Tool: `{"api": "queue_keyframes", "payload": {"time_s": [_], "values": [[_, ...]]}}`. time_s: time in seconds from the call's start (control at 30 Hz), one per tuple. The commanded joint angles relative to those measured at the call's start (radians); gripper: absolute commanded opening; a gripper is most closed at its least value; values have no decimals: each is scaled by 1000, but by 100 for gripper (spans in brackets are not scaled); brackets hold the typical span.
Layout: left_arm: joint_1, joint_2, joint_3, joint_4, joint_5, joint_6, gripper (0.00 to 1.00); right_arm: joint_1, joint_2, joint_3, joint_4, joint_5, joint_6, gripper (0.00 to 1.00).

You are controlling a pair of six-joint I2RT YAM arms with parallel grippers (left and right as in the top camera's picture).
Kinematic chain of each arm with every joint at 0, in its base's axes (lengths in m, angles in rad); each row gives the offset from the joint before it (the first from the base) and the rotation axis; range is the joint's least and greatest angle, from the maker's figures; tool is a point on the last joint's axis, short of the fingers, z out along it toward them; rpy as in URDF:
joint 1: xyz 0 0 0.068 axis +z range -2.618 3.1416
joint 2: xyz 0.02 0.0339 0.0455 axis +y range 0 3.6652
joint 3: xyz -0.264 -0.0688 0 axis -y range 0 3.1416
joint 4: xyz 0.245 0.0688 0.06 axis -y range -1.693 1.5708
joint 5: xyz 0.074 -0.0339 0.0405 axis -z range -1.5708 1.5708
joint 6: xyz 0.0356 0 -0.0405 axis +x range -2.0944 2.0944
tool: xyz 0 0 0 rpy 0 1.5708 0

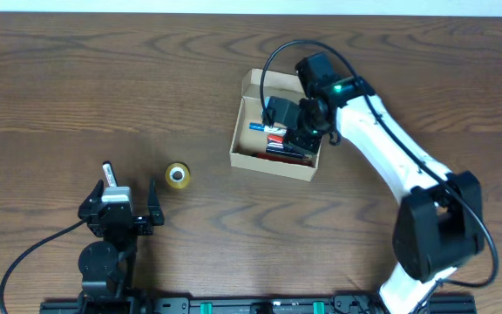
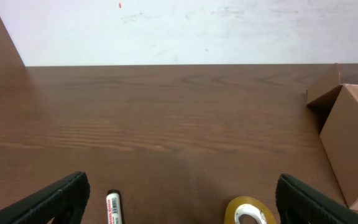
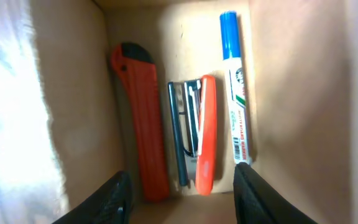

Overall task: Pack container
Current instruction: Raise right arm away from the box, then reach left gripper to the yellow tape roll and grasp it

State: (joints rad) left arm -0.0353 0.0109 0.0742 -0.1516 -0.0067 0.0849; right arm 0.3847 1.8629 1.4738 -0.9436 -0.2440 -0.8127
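The tan cardboard container (image 1: pixel 273 166) stands open at the table's middle, its flap lid (image 1: pixel 273 83) at the far side; its corner shows in the left wrist view (image 2: pixel 353 137). Inside lie a red utility knife (image 3: pixel 143 124), a red stapler (image 3: pixel 197 134) and a blue-capped marker (image 3: pixel 235 87). My right gripper (image 3: pixel 182 199) is open and empty, hovering over the container's inside (image 1: pixel 299 122). My left gripper (image 2: pixel 179 202) is open and empty at the front left (image 1: pixel 129 205). A black-capped marker (image 2: pixel 114 208) (image 1: pixel 109 173) and a yellowish tape roll (image 2: pixel 248 211) (image 1: pixel 178 175) lie on the table before it.
The wooden table (image 1: pixel 77 96) stretches around the container. A white wall (image 2: pixel 179 31) rises behind the table's far edge. The right arm (image 1: pixel 390 157) reaches from the front right over to the container.
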Motion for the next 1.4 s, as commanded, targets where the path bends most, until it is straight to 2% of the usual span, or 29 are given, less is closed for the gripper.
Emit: {"api": "queue_keyframes", "payload": {"time_s": [0.0,0.13,0.23,0.27,0.37,0.4,0.43,0.57,0.7,0.87,0.97,1.07,1.17,1.23,1.3,1.37], "values": [[2,-5,-29,-11,3,-3,95,-4,-39,16,-38,-19,8,44],[2,-5,-29,-6,3,-3,95,-14,-78,17,-54,-22,86,41],[2,-5,-24,-8,39,-85,95,-53,-123,19,18,9,304,39],[2,-5,-18,-16,61,-133,95,-77,-143,19,52,36,428,43],[2,11,40,-59,136,-293,95,-164,-199,19,121,56,728,73],[2,30,74,-84,138,-318,95,-195,-214,19,133,41,777,79],[2,56,115,-116,137,-327,95,-225,-229,19,144,22,799,80],[2,273,328,-241,130,-324,95,-339,-267,19,190,-23,817,86],[2,606,573,-401,88,-298,95,-427,-271,18,202,-23,820,93],[2,1001,950,-741,-34,-298,95,-504,-267,18,192,-23,820,95],[2,1180,1144,-891,-56,-255,95,-539,-267,18,180,-23,819,96],[2,1308,1257,-933,50,-261,95,-560,-267,18,168,-23,817,97],[2,1386,1281,-903,210,-190,95,-564,-267,18,165,-23,806,98],[-1,1426,1281,-891,266,-156,95,-564,-267,18,164,-23,796,98],[-19,1461,1281,-892,260,-159,95,-564,-267,18,162,-22,797,98],[-57,1498,1281,-894,175,-168,95,-564,-267,16,162,-22,796,99]]}}
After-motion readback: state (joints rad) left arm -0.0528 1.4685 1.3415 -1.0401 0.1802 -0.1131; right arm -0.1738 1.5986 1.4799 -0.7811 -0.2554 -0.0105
